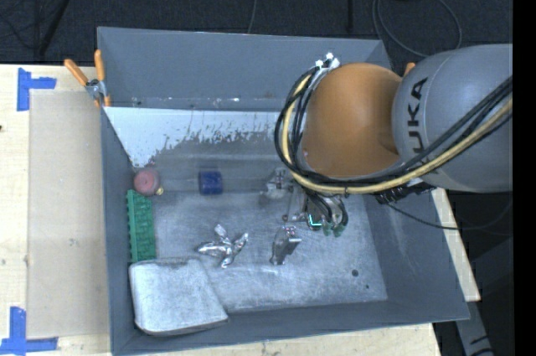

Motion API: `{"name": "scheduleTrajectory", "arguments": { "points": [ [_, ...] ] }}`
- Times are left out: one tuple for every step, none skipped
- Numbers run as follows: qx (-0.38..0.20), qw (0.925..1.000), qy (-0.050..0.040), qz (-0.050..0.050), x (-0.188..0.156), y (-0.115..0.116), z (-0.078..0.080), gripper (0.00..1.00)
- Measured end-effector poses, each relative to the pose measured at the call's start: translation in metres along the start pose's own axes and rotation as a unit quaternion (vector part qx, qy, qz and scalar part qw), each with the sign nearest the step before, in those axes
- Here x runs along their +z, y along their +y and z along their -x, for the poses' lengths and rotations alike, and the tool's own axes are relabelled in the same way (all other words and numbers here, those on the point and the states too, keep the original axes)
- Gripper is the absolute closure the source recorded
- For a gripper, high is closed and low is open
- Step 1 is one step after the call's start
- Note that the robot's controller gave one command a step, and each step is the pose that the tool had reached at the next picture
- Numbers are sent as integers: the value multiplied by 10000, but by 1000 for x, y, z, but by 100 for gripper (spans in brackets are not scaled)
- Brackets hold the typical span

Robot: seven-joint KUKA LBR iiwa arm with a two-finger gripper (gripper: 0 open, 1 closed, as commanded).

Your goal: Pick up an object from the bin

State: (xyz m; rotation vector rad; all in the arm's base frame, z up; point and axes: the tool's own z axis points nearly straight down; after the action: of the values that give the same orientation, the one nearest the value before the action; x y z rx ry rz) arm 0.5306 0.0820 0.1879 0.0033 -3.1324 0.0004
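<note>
Camera view from above: most of the stuff hugs the left side of the grey bin (251, 61). A green ridged block (141, 226) sits along the left wall, a white cloth pad (174, 296) fills the near-left corner, and a pink ball (146, 181) and a small blue cube (209, 182) sit where the floor meets the sloped back wall. The right half of the floor is pretty much open, so that's where the room is. The gripper (285, 249) hangs low under the arm's orange cover (352, 124), over bare floor near the middle. Honestly can't tell if it's spread or pressed together. The closest thing is a crinkly silver metal piece (224, 247) just to its left, apart from it. The grey arm casing (461, 120) reads "UKA" sideways.
</note>
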Motion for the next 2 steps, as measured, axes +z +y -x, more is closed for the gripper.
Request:
{"name": "scheduleTrajectory", "arguments": {
  "points": [
    [-1573, 9875, -45, -7, 116, 68, 20, 0],
    [-1131, 9936, -48, 0, 87, 66, 11, 0]
  ]
}}
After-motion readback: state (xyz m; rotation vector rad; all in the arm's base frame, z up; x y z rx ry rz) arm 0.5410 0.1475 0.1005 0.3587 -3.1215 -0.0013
